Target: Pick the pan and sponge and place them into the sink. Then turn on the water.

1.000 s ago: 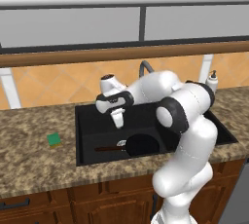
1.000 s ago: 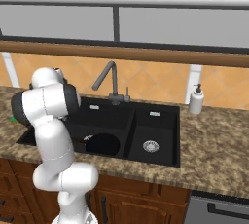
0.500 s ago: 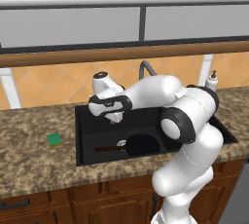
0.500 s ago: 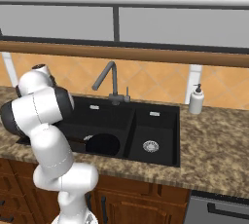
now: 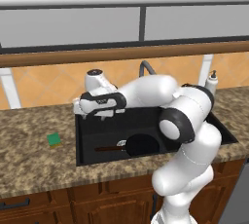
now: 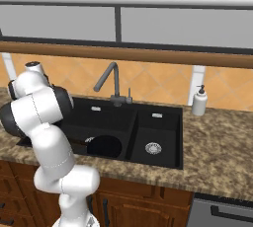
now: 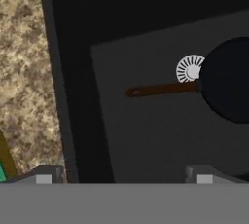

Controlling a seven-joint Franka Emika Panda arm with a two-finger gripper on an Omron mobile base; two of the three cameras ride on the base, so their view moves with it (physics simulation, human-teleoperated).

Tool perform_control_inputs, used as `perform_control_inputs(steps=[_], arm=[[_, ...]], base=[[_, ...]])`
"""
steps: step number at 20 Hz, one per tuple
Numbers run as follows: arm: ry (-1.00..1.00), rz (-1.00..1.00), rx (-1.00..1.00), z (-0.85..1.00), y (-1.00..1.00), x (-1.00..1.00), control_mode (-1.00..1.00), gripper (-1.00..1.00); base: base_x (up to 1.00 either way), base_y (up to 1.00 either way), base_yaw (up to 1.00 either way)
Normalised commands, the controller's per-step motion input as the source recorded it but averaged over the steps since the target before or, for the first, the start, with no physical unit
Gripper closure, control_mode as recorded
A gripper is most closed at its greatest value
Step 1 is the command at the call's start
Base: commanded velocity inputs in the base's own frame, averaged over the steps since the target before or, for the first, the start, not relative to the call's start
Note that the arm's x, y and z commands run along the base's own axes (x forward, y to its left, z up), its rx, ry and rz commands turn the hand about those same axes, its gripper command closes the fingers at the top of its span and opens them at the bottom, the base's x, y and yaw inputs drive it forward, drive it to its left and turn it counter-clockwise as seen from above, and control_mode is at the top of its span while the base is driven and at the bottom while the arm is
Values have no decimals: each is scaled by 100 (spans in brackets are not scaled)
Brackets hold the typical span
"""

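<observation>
The sink [image 5: 85,142] is a black double basin sunk in a speckled stone counter [image 5: 34,159]; its left rim runs straight from 12 to 6 o'clock in the hand view, with bare stone beyond it toward 9 o'clock. The pan [image 5: 142,145] lies flat on the floor of the large basin, its brown handle [image 7: 163,90] pointing to 9 o'clock and ending well short of the left wall, so open basin floor lies between. The pan partly covers the silver drain [image 7: 188,68]. The small basin [image 6: 157,144] holds nothing but its own drain. The sponge [image 5: 54,140] sits on the counter at 9 o'clock from the sink, apart from its rim. The arm reaches left, holding the gripper [image 5: 102,115] over the sink's left front part, jaws spread wide and holding nothing.
</observation>
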Motion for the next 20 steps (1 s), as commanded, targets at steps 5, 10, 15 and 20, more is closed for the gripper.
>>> perform_control_inputs(steps=[5,10,15,20], arm=[[-4,32,0,-13,26,0,-100,-100],[-1,21,0,-4,42,0,-100,-100],[0,9,-5,0,61,0,-100,-100],[4,0,-12,-7,58,0,-100,-100]], base=[[0,0,0],[0,0,0],[0,0,0],[0,0,0]])
